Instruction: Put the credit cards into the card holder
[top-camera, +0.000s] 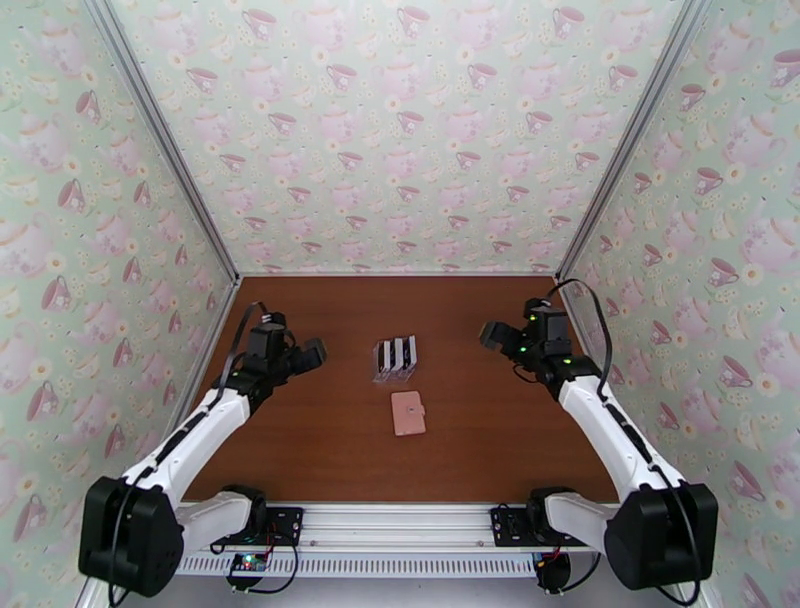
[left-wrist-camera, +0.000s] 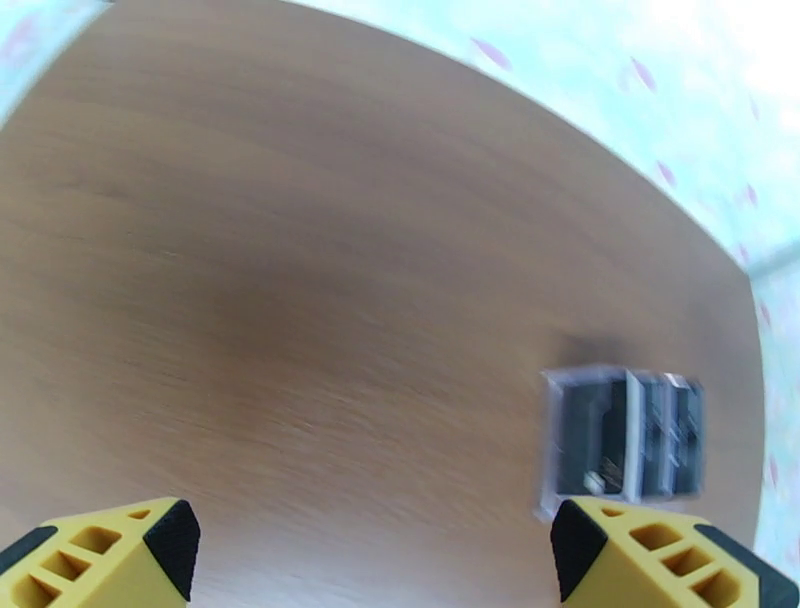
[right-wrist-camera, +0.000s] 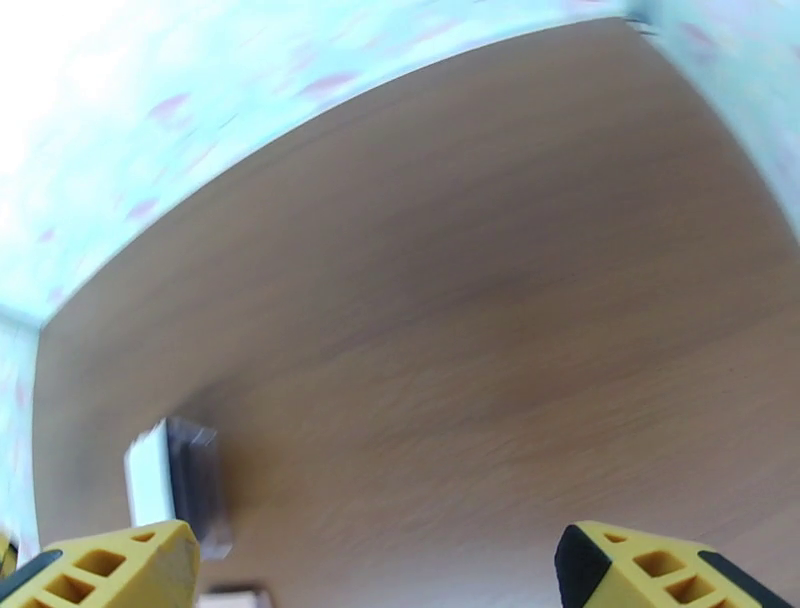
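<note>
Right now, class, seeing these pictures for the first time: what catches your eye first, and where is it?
Teacup wallpaper on all three walls strikes first. Mid-table, a closed pink wallet lies just nearer than a clear rack holding upright black and white cards. The left claw and right claw hover open either side of them, holding nothing.

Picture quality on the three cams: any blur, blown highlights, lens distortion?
Top external: sharp, evenly lit; card holder and rack read cleanly. Left wrist: rack smeared by blur, wall blown out top right, table edge bowed. Right wrist: rack smeared too, wall washed out top left, same bowing.
</note>
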